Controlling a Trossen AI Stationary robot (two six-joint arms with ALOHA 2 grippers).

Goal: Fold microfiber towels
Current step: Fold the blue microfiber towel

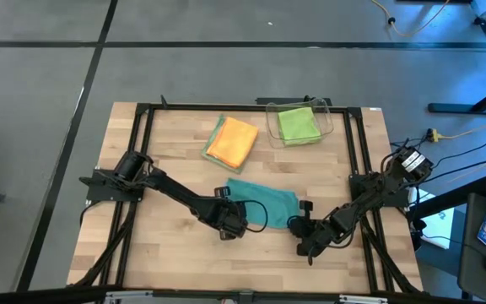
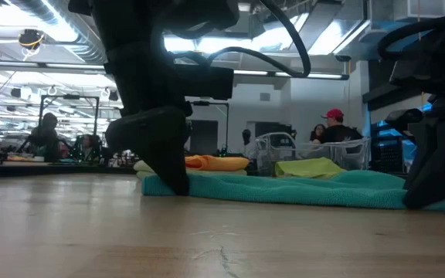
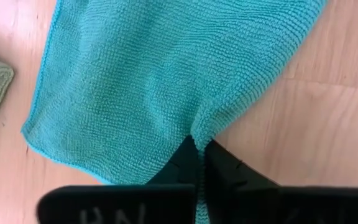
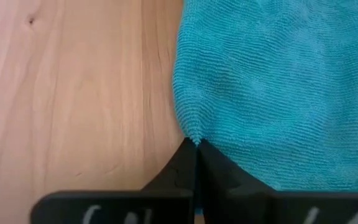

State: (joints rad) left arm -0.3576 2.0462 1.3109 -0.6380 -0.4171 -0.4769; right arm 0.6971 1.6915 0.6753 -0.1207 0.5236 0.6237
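A teal towel (image 1: 262, 201) lies spread on the wooden table (image 1: 167, 253), near its front middle. My left gripper (image 1: 235, 221) is shut on the towel's near left part. My right gripper (image 1: 297, 225) is shut on its near right part. In the low view the teal towel (image 2: 300, 188) lies flat between the two dark grippers. An orange towel (image 1: 233, 141) rests on a pale sage green one (image 1: 212, 142) farther back. A lime green towel (image 1: 298, 124) lies inside a clear bin. My left gripper pinches the teal towel's edge (image 3: 197, 132) near its near left corner between its two fingers, slanting down from the left. The cloth puckers into the fingertips (image 3: 182, 158), and the towel stays flat on the table. My right gripper pinches the towel's near right corner (image 4: 195, 138) between its two fingers (image 4: 211, 163), only at a small point of the edge. It comes slanting down from the right. The towel stays flat on the table.
The clear bin (image 1: 324, 110) stands at the back right of the table. A black frame (image 1: 138, 160) runs along the table's left, right and far sides. Bare wood lies at the front left. People show in the room beyond the table in the low view.
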